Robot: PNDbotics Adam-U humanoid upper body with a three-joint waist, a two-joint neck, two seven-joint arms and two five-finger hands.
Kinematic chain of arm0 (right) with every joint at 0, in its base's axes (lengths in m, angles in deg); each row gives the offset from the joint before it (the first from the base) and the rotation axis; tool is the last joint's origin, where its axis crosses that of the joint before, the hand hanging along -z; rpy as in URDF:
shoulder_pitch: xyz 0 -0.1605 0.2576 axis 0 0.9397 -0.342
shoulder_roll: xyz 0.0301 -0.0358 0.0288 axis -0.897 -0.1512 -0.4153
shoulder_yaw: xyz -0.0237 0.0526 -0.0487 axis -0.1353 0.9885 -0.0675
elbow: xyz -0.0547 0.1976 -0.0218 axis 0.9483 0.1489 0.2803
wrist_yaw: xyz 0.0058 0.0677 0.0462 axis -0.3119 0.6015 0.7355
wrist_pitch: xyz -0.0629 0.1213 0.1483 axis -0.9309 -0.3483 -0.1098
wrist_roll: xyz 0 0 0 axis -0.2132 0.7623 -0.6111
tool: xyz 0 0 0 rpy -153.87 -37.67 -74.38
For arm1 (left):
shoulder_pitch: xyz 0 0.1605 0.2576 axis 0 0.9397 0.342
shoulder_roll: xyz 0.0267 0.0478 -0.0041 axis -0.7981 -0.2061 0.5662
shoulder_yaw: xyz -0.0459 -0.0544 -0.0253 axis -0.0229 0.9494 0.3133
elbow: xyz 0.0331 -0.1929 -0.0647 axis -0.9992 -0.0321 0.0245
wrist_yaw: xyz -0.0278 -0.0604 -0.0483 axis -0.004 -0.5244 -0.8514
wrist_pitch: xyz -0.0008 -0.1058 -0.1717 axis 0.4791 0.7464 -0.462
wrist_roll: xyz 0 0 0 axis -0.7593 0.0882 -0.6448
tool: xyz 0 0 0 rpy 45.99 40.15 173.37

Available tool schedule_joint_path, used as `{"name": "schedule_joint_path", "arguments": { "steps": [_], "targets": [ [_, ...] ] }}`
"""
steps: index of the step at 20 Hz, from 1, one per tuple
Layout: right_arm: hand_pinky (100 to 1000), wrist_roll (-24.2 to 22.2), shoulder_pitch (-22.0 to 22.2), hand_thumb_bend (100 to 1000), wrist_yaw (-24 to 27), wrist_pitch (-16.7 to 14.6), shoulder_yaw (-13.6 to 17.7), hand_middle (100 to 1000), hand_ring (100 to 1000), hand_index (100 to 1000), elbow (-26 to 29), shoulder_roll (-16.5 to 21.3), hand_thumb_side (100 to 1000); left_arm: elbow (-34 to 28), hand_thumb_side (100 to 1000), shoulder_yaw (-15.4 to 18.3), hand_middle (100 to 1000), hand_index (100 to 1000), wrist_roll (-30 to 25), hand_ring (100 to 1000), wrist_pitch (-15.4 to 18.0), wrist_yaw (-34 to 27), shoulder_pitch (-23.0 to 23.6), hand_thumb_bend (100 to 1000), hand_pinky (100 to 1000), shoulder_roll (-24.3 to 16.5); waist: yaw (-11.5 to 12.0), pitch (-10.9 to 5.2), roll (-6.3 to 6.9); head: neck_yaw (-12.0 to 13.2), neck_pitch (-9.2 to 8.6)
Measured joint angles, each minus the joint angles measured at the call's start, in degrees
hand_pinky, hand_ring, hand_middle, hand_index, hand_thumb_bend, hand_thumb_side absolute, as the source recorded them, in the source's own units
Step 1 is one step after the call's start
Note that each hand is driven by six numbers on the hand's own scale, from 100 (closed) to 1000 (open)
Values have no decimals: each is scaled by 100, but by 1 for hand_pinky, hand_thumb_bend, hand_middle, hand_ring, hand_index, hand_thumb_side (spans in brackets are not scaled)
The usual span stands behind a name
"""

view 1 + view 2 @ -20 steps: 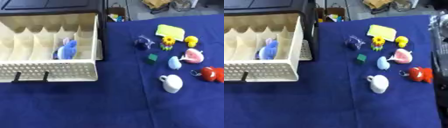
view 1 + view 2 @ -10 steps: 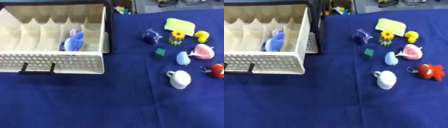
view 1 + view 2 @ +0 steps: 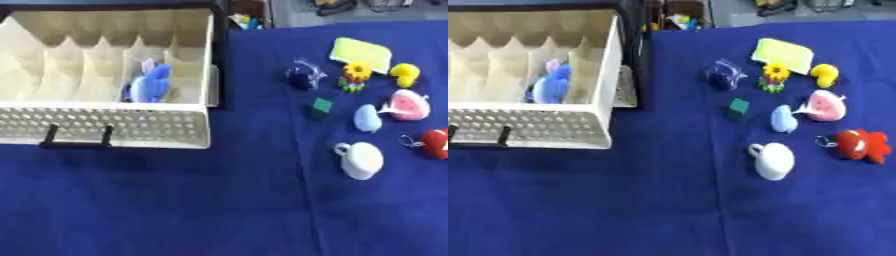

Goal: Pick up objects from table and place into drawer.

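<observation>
Bright even overhead light, soft blur throughout, faint shadows beside the drawer (image 3: pixel 114 131), no glare

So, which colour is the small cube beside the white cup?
Green; the small cube shows best in the right eye view.

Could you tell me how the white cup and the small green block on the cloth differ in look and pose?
The white cup is pale and rounded with a handle, while the green block is dark and boxy. The cup is clearly the larger of the two. The cup lies on its side, nearer the camera; the block sits squarely, farther back. Both rest on the blue cloth, outside the drawer.
</observation>
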Motion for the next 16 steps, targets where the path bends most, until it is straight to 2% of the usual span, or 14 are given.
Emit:
{"name": "schedule_joint_path", "arguments": {
  "steps": [6, 11, 16],
  "targets": [
    [781, -497, -382, 393, -12, -374, -421, 878, 899, 963, -685, 304, 942, 0, 1000, 0, 637, 818, 21, 602, -12, 14, 67, 226, 519, -7, -82, -104, -40, -53, -47],
    [818, -1053, -685, 388, -37, -713, -762, 929, 942, 990, -1291, 355, 943, 0, 1000, 0, 637, 818, 33, 602, -16, 14, 113, 223, 519, -55, -160, -172, -39, -92, -54],
    [836, -1549, -963, 404, -104, -975, -962, 959, 970, 1000, -1815, 344, 929, 0, 1000, 0, 638, 818, 41, 602, -21, 13, 125, 220, 519, -99, -215, -210, -69, -236, -50]
  ]
}}
